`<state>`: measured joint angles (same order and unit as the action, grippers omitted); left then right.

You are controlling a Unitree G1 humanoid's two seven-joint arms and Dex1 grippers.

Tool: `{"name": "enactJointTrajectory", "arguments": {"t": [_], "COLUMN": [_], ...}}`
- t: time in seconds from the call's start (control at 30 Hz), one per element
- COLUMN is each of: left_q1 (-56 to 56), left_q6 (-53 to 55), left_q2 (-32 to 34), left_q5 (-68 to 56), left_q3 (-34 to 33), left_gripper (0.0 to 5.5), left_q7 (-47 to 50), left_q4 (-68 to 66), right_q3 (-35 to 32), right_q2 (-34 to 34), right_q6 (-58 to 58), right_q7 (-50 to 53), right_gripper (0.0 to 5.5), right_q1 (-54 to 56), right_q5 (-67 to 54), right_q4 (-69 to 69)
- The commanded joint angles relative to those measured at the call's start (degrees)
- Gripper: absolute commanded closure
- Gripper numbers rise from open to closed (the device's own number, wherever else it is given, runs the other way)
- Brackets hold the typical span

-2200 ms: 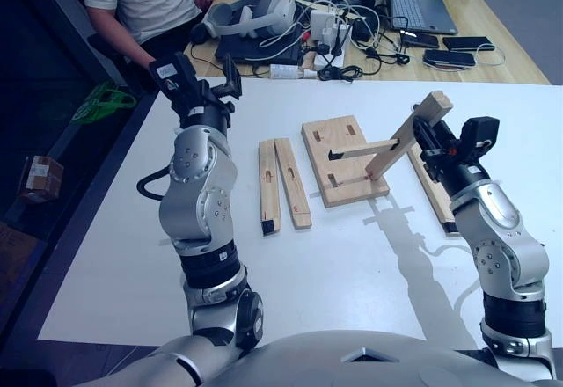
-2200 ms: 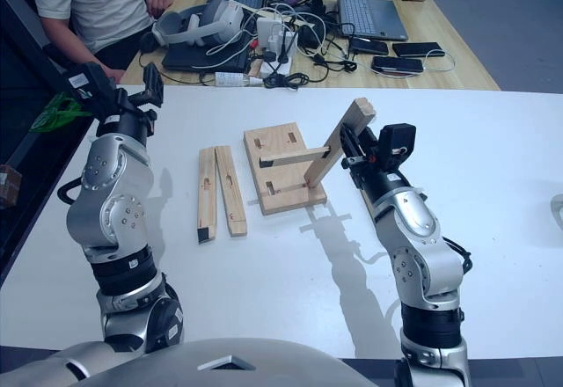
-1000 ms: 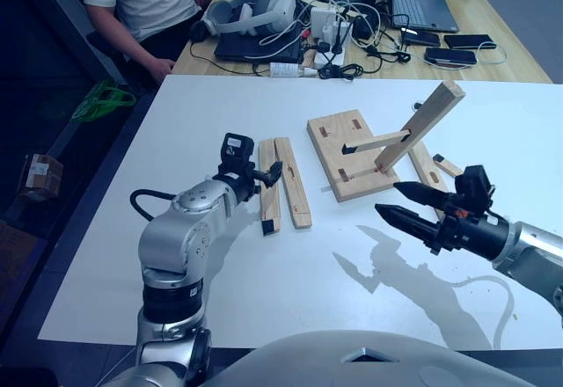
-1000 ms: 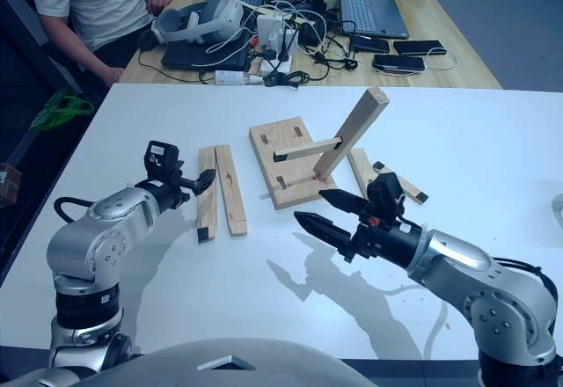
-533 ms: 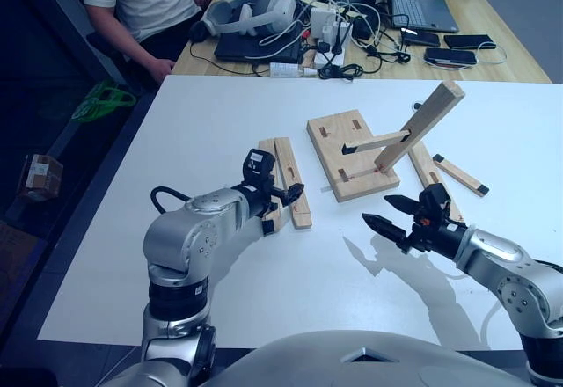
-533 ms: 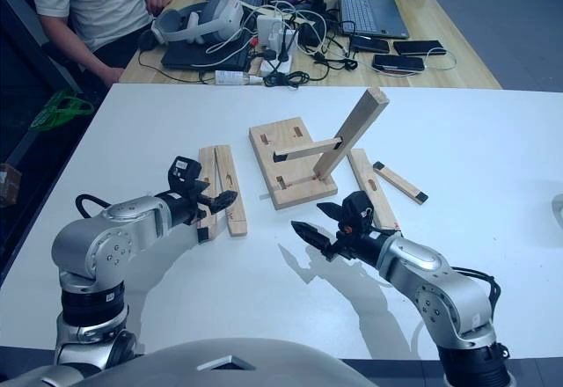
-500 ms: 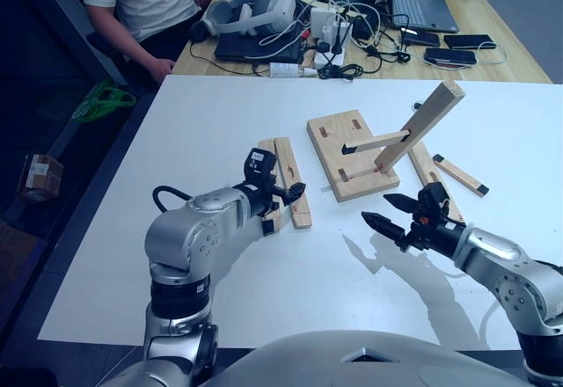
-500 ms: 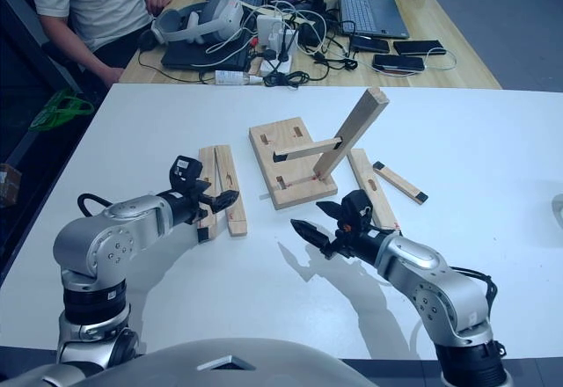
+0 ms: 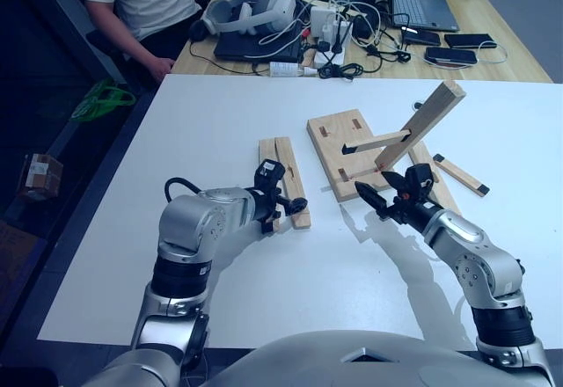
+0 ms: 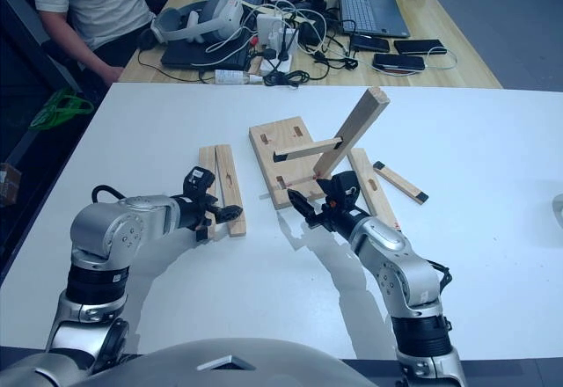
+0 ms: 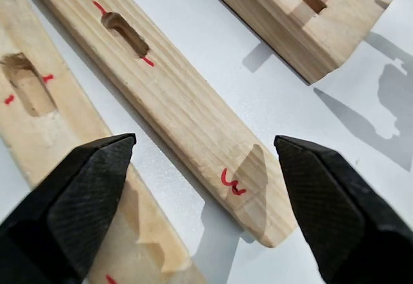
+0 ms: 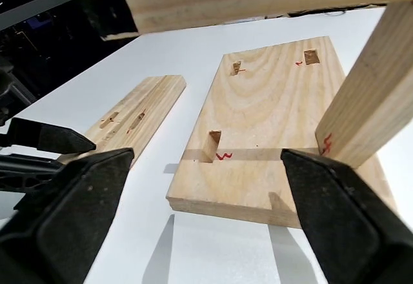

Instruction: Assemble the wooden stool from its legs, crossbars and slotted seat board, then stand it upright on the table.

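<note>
Early days: one leg [image 9: 424, 121] plus crossbar [image 9: 376, 145] stuck in the seat board [image 9: 339, 145] on the table [image 9: 211, 123]. My left gripper [image 11: 203, 143] gapes empty over two loose legs [image 9: 293, 189], and my right gripper [image 12: 206, 158] does the same by the board.

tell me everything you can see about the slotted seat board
The seat board is a pale wooden rectangle lying flat on the table, with rectangular slots near its corners, marked in red. A leg stands tilted from its near right corner, carrying a crossbar above the board. The open right gripper hovers at its near edge.
</note>
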<state>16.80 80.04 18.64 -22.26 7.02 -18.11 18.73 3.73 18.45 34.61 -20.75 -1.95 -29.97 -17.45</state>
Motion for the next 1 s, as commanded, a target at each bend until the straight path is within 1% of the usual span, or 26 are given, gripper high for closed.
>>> {"name": "enactJointTrajectory", "arguments": {"t": [0.03,0.17,0.3,0.53,0.7,0.83,1.0], "left_q1": [1.0,0.7,0.1,0.1,0.2,1.5,2.1], "left_q6": [-0.2,-0.7,-1.2,-1.8,-1.3,-0.4,0.6], "left_q2": [1.4,2.6,3.8,5.3,4.8,3.6,1.7], "left_q5": [0.6,0.8,1.1,1.1,0.8,0.8,0.8], "left_q3": [1.9,3.2,3.8,4.2,3.5,1.8,-0.9], "left_gripper": [1.51,1.51,1.51,1.51,1.51,1.51,1.51], "left_q7": [-0.4,-0.8,-1.1,-1.4,-1.1,-0.2,1.2], "left_q4": [-1.3,-2.1,-2.4,-2.7,-2.2,-2.2,-2.1], "right_q3": [-1.9,-1.5,-1.8,-2.8,-3.9,-3.3,-3.0], "right_q2": [1.3,4.2,5.2,1.8,-0.8,-2.1,-2.6], "right_q6": [0.7,2.4,3.8,2.4,3.7,8.4,10.8], "right_q7": [-1.2,-1.7,-1.4,1.2,1.1,-1.1,-1.9], "right_gripper": [1.23,1.23,1.23,1.23,1.23,1.23,1.23], "right_q1": [1.5,2.4,3.3,7.5,8.5,8.0,7.1], "right_q5": [0.6,3.5,5.5,8.4,7.4,4.4,3.7], "right_q4": [1.5,3.8,6.5,13.0,15.2,13.4,10.7]}}
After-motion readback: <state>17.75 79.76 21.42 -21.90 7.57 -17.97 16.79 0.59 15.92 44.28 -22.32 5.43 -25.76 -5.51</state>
